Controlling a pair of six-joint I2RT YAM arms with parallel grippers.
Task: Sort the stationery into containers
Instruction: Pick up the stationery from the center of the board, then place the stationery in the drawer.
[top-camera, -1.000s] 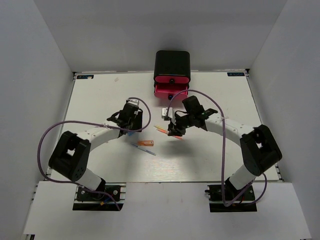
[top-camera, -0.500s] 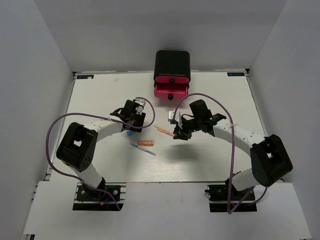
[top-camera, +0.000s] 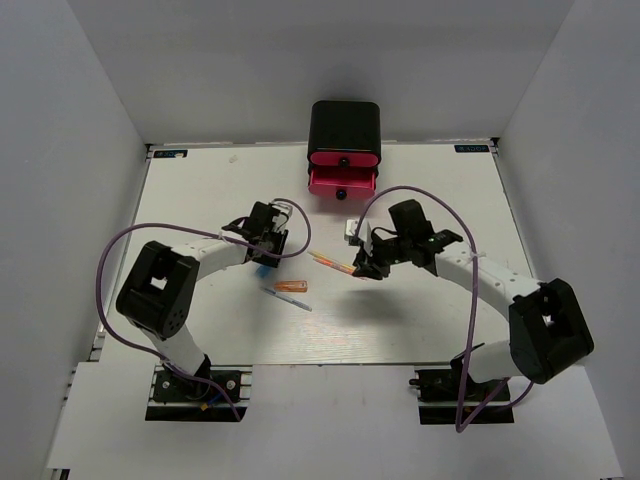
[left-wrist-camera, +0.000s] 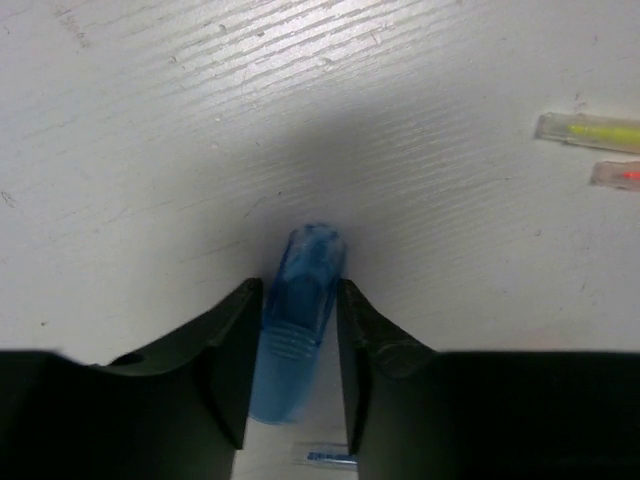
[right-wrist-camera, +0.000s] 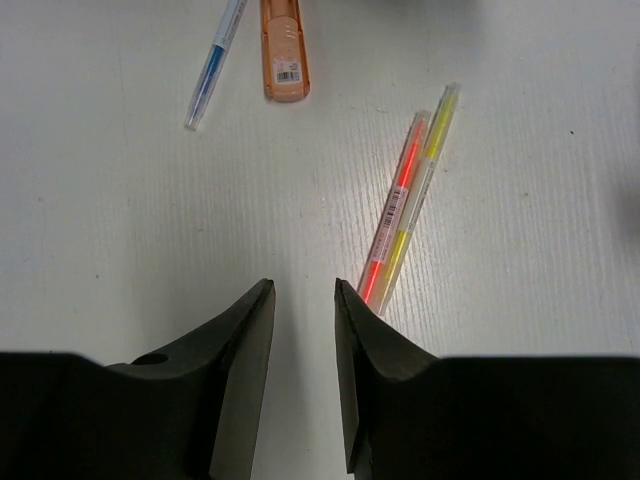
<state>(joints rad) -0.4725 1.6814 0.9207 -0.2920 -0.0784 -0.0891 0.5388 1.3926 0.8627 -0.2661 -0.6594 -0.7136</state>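
Clamping from both sides, the left pincer (left-wrist-camera: 298, 292) grasps the short blue marker (left-wrist-camera: 310, 255) on the table (left-wrist-camera: 150, 120) — toward 9 o'clock of its middle. The right pincer (right-wrist-camera: 302, 290) hangs part-open, empty; an orange-pink pen (right-wrist-camera: 392, 210) and a yellow pen (right-wrist-camera: 427, 165) lie side by side at its 10 o'clock. The black cabinet (top-camera: 344, 125) sits at the table's 12 o'clock edge — one pink drawer (top-camera: 343, 183) pulled out.

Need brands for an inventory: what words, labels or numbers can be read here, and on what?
No text is legible.
Barcode sticker on the short orange marker: print too small to read.
Far-left blue sticker on the table: too small.
Far-right blue sticker: too small.
Blue-printed strip, left wrist view's bottom edge: blurred.
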